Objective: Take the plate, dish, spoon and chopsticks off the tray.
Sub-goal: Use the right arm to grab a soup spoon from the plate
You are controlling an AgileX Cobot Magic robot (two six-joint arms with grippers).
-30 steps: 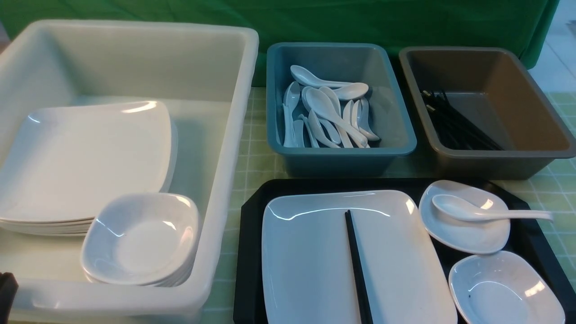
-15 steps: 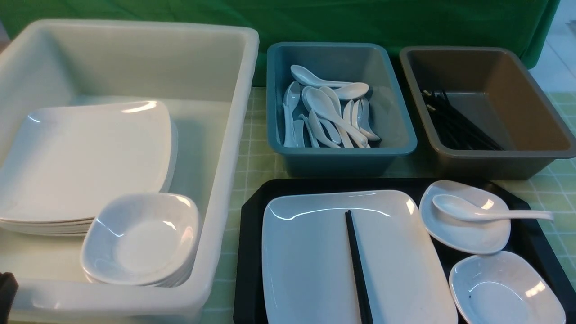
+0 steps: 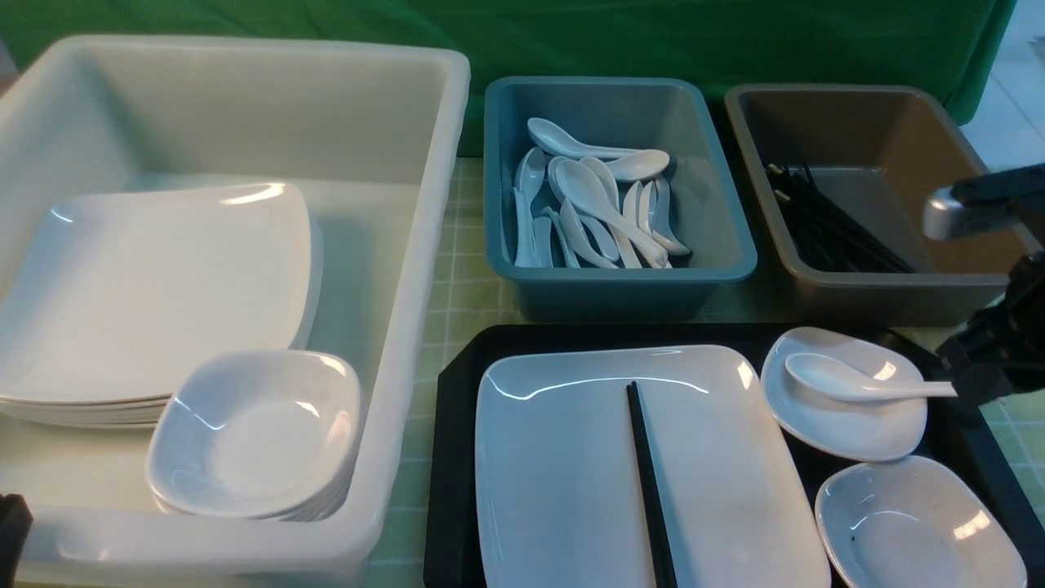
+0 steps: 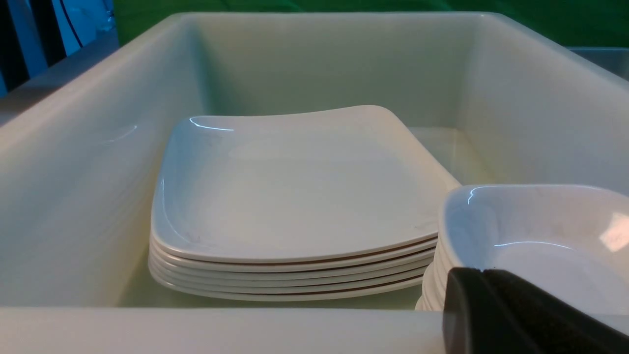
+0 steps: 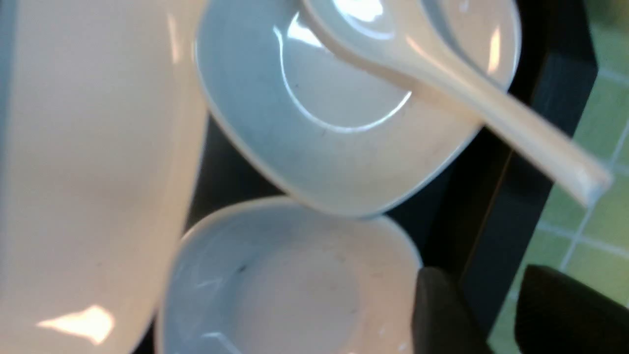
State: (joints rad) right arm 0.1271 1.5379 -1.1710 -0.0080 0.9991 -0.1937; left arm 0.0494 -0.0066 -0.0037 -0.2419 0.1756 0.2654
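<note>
Tray [image 3: 455, 457] holds one plate [image 3: 555, 482], two dishes [image 3: 853, 429], spoon [image 3: 824, 377], two chopsticks [image 3: 647, 474]; right gripper [image 5: 486, 295] parted, left gripper [image 4: 484, 290] closed.

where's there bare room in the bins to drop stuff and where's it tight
Grey bin: bare floor right of the stored chopsticks. Blue bin: bare strip right of the spoon pile. White bin: bare floor behind and right of the plate stack. Tight: the tray, nearly covered.

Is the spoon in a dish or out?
In: the spoon rests in the far dish, handle overhanging the rim.
</note>
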